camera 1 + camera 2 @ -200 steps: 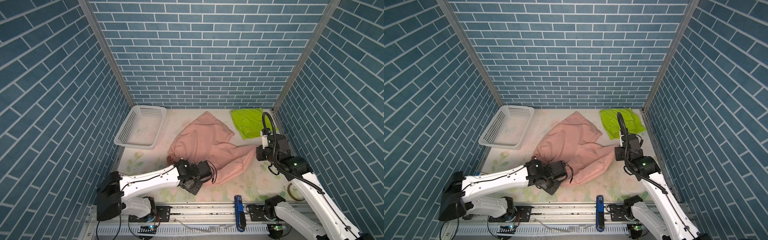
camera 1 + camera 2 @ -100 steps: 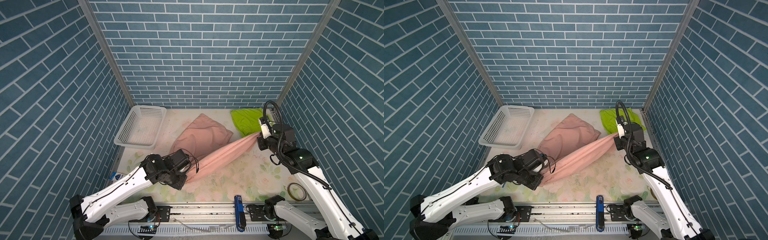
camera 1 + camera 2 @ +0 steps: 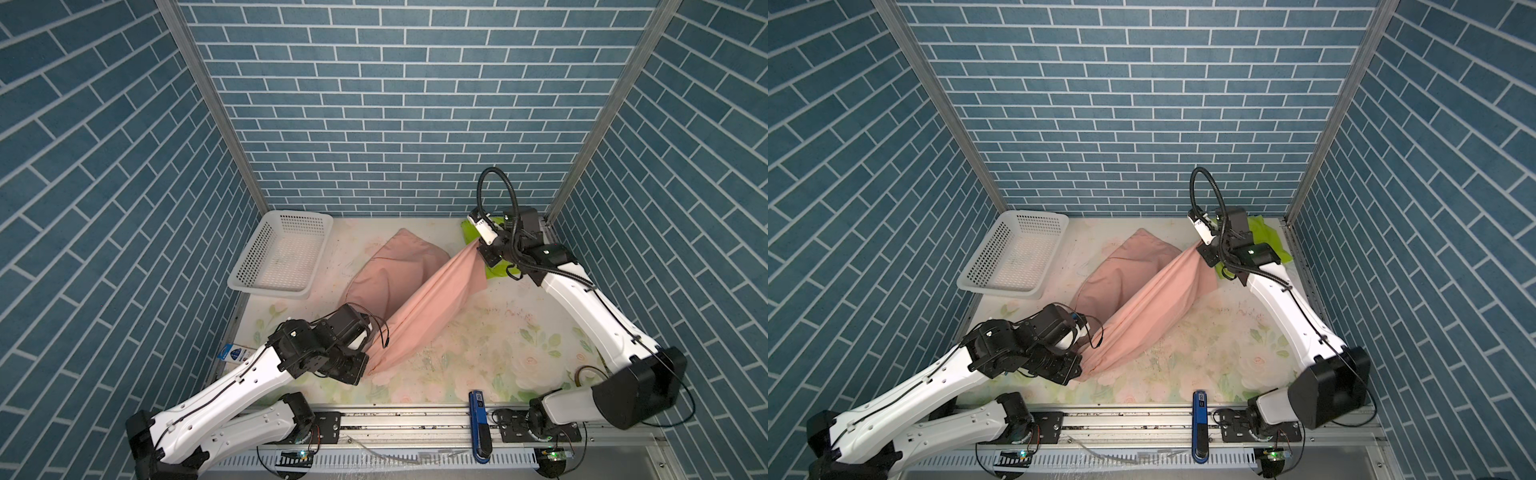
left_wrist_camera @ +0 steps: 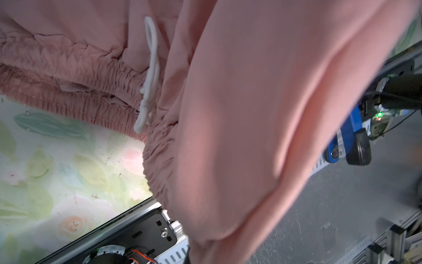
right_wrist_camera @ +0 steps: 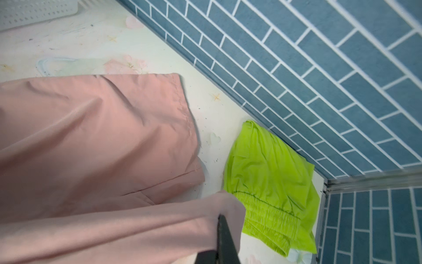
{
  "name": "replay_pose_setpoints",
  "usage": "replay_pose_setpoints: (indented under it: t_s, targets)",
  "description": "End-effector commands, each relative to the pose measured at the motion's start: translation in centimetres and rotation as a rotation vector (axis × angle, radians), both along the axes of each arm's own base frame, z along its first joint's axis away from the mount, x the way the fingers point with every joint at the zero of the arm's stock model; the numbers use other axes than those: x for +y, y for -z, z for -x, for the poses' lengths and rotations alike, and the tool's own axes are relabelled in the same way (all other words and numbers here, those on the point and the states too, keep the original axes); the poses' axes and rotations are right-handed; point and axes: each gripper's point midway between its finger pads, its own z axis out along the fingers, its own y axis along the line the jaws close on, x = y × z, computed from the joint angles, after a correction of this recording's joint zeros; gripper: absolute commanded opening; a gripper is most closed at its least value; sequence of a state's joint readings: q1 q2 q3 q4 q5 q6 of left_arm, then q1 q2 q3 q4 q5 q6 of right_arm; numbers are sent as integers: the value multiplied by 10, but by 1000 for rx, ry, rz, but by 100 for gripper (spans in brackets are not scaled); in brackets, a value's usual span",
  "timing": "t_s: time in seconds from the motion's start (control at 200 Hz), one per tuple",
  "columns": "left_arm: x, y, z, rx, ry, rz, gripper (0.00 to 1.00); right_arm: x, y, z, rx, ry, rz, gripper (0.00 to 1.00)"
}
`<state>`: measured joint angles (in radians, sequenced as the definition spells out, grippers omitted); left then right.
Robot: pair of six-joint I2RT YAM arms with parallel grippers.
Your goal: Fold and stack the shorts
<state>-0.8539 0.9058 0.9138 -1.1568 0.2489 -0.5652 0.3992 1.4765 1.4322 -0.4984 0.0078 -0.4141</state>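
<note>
In both top views the whole table (image 3: 498, 332) is seen from high above its front edge, facing the back wall (image 3: 395, 104). The pink shorts (image 4: 228, 114) are shared, seemingly at close range, by both wrist views.

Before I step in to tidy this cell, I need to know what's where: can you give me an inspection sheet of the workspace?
Surface: floral-print table, scuffed and speckled.
Job's things: pink shorts partly lifted taut between both grippers, with the rest on the table; green shorts in the far right corner.
Clutter: white basket far left; blue tool on the front rail; ring by the right arm's base.
Grippers: left gripper and right gripper both shut on the pink shorts.
Cables: black hose loops above the right wrist; thin wire hangs at the left wrist.
Surroundings: blue brick walls.
</note>
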Motion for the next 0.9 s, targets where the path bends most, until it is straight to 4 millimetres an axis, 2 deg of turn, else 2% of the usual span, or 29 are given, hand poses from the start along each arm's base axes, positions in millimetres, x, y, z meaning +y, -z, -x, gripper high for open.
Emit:
replay_pose_setpoints:
  t_s: [0.0,0.23,0.405,0.575,0.685,0.695,0.705,0.765,0.795,0.875,0.89,0.895]
  targets:
    - [22,12,8,88,-93,-37,0,10,-27,-34,-116,-39,17,0]
    - [44,23,-15,168,-254,-49,0,37,0,-82,-76,-90,29,0]
    - [68,34,-28,221,-356,-104,0,61,36,-112,-27,-123,21,0]
    - [73,48,-39,245,-408,-121,0,83,71,-138,8,-134,16,0]
    - [81,55,-47,259,-459,-143,0,103,81,-152,13,-152,-37,0]
    - [82,56,-48,260,-463,-144,0,106,92,-154,30,-154,-33,0]
    - [83,56,-49,261,-470,-145,0,108,95,-155,35,-156,-35,0]
    - [93,55,-53,242,-517,-178,0,118,109,-161,57,-163,-45,13]
    - [97,54,-56,229,-542,-196,0,124,114,-163,65,-168,-50,15]
    - [104,54,-61,206,-581,-222,37,136,123,-166,86,-175,-58,31]
    - [104,53,-61,205,-585,-224,47,137,124,-167,89,-171,-57,35]
    - [104,53,-61,205,-585,-224,53,137,124,-167,89,-169,-56,36]
